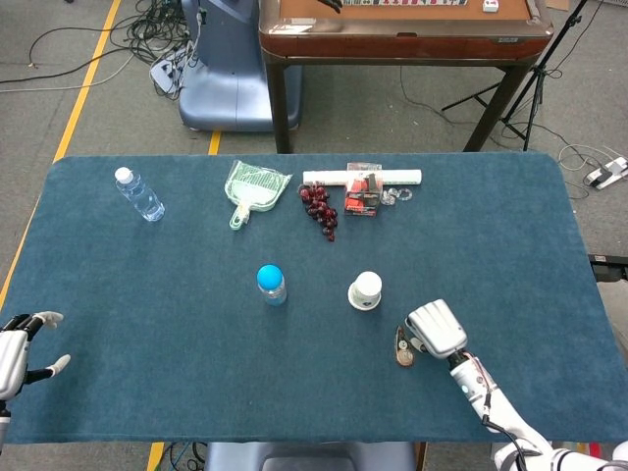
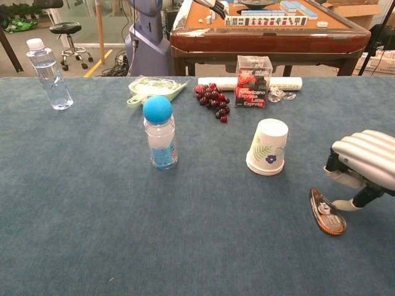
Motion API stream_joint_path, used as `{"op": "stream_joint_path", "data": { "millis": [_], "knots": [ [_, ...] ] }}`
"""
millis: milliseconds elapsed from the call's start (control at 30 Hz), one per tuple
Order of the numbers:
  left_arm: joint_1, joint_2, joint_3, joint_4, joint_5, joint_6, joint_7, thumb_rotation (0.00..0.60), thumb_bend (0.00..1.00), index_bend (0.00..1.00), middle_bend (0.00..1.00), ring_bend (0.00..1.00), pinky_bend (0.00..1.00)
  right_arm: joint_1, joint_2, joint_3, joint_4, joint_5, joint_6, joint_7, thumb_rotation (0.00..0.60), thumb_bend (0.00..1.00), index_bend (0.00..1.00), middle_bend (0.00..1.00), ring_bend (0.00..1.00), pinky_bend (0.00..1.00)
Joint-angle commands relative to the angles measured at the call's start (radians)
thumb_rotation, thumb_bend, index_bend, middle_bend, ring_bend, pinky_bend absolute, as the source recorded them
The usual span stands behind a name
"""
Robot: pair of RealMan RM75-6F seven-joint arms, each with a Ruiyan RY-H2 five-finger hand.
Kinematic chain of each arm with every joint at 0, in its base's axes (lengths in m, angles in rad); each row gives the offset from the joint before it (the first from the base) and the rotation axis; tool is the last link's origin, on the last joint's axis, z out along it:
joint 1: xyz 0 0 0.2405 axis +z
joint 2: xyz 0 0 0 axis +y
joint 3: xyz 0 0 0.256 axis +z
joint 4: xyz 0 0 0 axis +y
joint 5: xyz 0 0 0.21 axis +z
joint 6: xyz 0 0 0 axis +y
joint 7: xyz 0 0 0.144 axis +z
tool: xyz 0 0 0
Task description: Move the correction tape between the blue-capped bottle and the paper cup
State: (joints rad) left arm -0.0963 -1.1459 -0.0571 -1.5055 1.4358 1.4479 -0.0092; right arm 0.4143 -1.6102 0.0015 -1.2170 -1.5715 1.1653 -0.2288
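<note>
The blue-capped bottle (image 1: pixel 271 284) (image 2: pixel 160 132) stands upright mid-table. The paper cup (image 1: pixel 365 290) (image 2: pixel 268 148) sits upside down to its right, with a bare gap between them. The correction tape (image 1: pixel 403 346) (image 2: pixel 327 211), brown and clear, lies flat on the cloth, right of and nearer than the cup. My right hand (image 1: pixel 435 329) (image 2: pixel 364 163) pushes it from the right, one fingertip against its edge. My left hand (image 1: pixel 15 353) hovers at the table's front left edge, fingers apart, holding nothing.
Along the far side lie a clear water bottle (image 1: pixel 140 194) (image 2: pixel 49 74), a green dustpan (image 1: pixel 253 188), grapes (image 1: pixel 321 208), a red box (image 1: pixel 362 193) and a white roll (image 1: pixel 361 177). A brown table (image 1: pixel 402 34) stands beyond the blue tabletop (image 1: pixel 177 363).
</note>
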Motion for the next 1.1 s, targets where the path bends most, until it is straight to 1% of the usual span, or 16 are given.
{"op": "stream_joint_path", "data": {
  "millis": [33,367,1100],
  "knots": [
    [0.001,0.001,-0.001,0.000,-0.002,-0.001,-0.001,0.600,0.09,0.39,0.42,0.33,0.50,0.005,-0.007,-0.001,0.001,-0.001,-0.006,-0.002,0.600,0.00,1.00,1.00,1.00,1.00],
    [0.001,0.000,-0.002,0.002,-0.001,0.002,-0.003,0.600,0.09,0.42,0.43,0.33,0.50,0.019,-0.029,-0.004,-0.012,-0.007,-0.013,-0.012,0.600,0.00,1.00,1.00,1.00,1.00],
    [0.000,0.000,-0.003,0.005,-0.009,-0.007,-0.004,0.600,0.09,0.42,0.43,0.33,0.50,0.045,-0.041,-0.010,-0.079,-0.021,-0.024,-0.057,0.600,0.00,1.00,1.00,1.00,1.00]
  ]
}}
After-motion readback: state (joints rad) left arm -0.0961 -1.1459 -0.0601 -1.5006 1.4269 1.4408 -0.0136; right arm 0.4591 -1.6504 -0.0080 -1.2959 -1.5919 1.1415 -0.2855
